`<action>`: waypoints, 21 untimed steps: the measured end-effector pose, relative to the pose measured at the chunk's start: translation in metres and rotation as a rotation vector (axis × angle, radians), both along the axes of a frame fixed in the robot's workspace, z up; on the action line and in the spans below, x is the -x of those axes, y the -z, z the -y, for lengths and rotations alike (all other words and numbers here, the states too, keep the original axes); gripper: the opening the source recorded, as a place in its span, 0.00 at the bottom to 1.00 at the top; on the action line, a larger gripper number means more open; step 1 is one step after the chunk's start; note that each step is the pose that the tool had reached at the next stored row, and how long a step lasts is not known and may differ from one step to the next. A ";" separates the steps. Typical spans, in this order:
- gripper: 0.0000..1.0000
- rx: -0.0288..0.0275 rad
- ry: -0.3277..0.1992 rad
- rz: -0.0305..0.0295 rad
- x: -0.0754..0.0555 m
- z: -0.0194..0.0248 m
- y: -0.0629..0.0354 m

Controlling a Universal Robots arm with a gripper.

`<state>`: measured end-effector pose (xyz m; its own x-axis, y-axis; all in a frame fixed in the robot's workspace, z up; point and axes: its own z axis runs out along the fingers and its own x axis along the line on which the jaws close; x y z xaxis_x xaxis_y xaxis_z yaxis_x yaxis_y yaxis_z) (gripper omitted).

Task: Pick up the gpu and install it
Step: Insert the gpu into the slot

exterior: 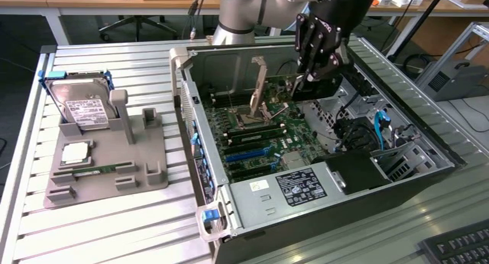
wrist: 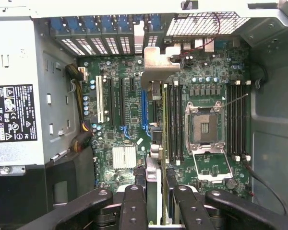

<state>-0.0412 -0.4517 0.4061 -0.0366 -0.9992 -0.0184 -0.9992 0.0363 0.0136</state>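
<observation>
The gpu [exterior: 308,91], a dark flat card, hangs on edge inside the open computer case [exterior: 200,132], above the motherboard's [exterior: 256,141] far part. My gripper [exterior: 313,75] is shut on its upper edge, coming down from above. In the wrist view the gpu [wrist: 153,184] is seen edge-on between my fingers [wrist: 134,206], and its silver bracket [wrist: 158,62] points toward the case's slotted rear wall. The card floats over the blue expansion slot [wrist: 144,115] and the memory slots beside it, apart from the board.
A grey fixture tray [exterior: 145,178] at the exterior view's left holds a silver hard drive [exterior: 84,106], a processor [exterior: 74,153] and a green memory stick [exterior: 95,169]. The case holds the power supply [exterior: 294,186], the open CPU socket [wrist: 206,127] and cables [exterior: 378,126]. A keyboard [exterior: 458,247] lies nearby.
</observation>
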 end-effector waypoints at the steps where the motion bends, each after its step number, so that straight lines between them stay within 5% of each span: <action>1: 0.27 0.0000 0.000 0.0000 0.000 0.0003 0.0000; 21: 0.27 0.0000 0.000 0.0000 0.000 0.0058 0.0004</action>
